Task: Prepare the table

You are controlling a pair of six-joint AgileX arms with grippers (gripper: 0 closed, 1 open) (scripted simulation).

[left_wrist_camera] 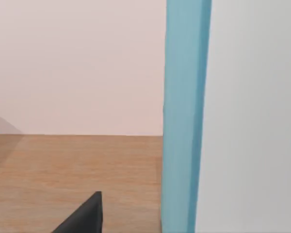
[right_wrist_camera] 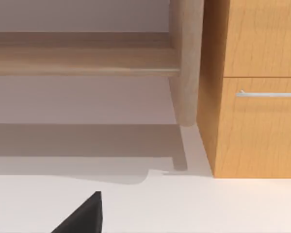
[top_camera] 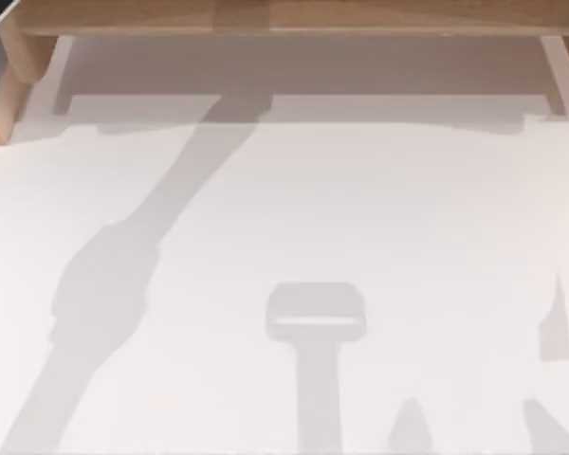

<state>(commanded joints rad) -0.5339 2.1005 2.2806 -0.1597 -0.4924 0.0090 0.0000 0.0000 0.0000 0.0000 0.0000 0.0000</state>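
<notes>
The floor [top_camera: 360, 209] is a broad, plain white surface spread across the top view, with nothing lying on it. Grey shadows of the arms lie over it, one long diagonal one at the left [top_camera: 104, 284] and smaller ones near the front right. In the right wrist view the floor [right_wrist_camera: 208, 204] runs up to wooden furniture, and a dark tip of my right gripper [right_wrist_camera: 85, 216] pokes in at the picture's edge. A dark tip of my left gripper [left_wrist_camera: 85, 216] sits over a wooden surface [left_wrist_camera: 63, 170] in the left wrist view.
The light-brown wooden table [top_camera: 284, 14] runs along the floor's far edge, with a post at the far left [top_camera: 9, 85]. The right wrist view shows a wooden cabinet with a metal drawer handle [right_wrist_camera: 269, 93] and a round post [right_wrist_camera: 186, 63]. A light-blue upright panel [left_wrist_camera: 184, 116] stands close before the left wrist.
</notes>
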